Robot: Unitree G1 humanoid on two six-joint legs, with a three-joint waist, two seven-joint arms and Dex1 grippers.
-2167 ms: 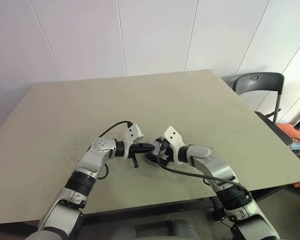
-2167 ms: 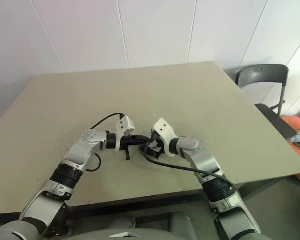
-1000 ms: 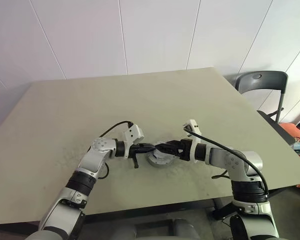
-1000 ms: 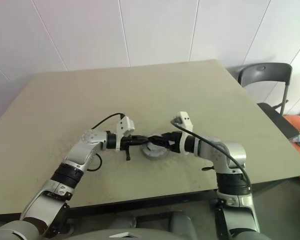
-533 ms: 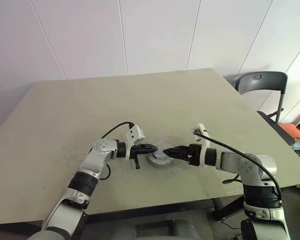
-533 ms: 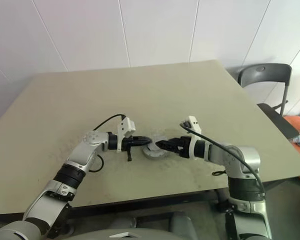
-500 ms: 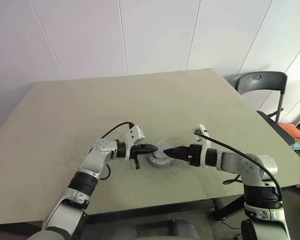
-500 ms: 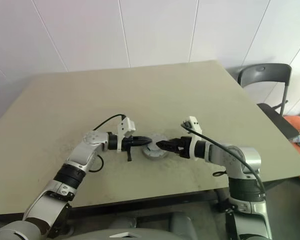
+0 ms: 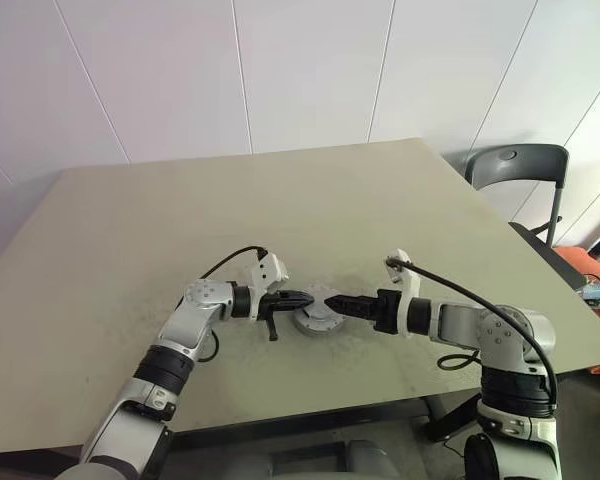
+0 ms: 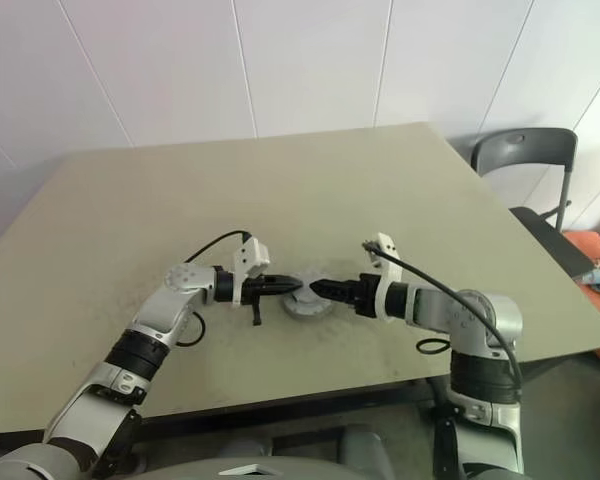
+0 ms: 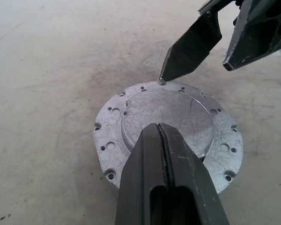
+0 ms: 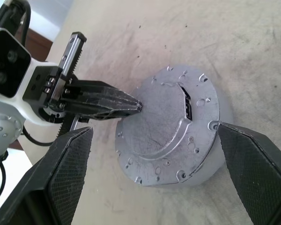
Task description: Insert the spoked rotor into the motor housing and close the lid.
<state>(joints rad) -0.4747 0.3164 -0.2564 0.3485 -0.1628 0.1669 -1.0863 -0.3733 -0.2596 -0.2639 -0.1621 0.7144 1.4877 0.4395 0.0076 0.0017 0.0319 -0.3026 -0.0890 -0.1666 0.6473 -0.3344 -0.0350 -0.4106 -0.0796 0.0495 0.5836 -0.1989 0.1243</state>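
A: What has moved since a second ago?

B: The right claw (image 9: 337, 298) has hardly moved. Earlier its fingers reached over the lid (image 9: 317, 316); now their tips still reach in over it. Two seconds back that arm was bent in close over the part, and it has since swung out and straightened.

A: And the left claw (image 9: 305, 297)?

B: It has stayed put, shut tight with nothing between its fingers. Its tips sit over the lid's edge at about nine o'clock, pointing at the right claw across the top.

A: How is the right claw set?

B: Wide apart. In the right wrist view its two black fingers (image 12: 66, 178) stand either side of the lid without touching it. In the left wrist view one of its tips comes down right at the lid's far rim; I cannot tell whether it touches.

A: Where is the lid?

B: It lies flat on the table (image 9: 400, 210), near the front edge and about midway between the arms. It is a grey round cap with small holes around the flange and a raised disc in the middle. From the right wrist view it sits on top of a round body, presumably the motor housing (image 12: 203, 171), of which a grey wall shows below the flange. The rotor I cannot make out.

A: Anything else around?

B: A dark chair (image 9: 517, 168) stands off the table's far right corner, at about two o'clock.
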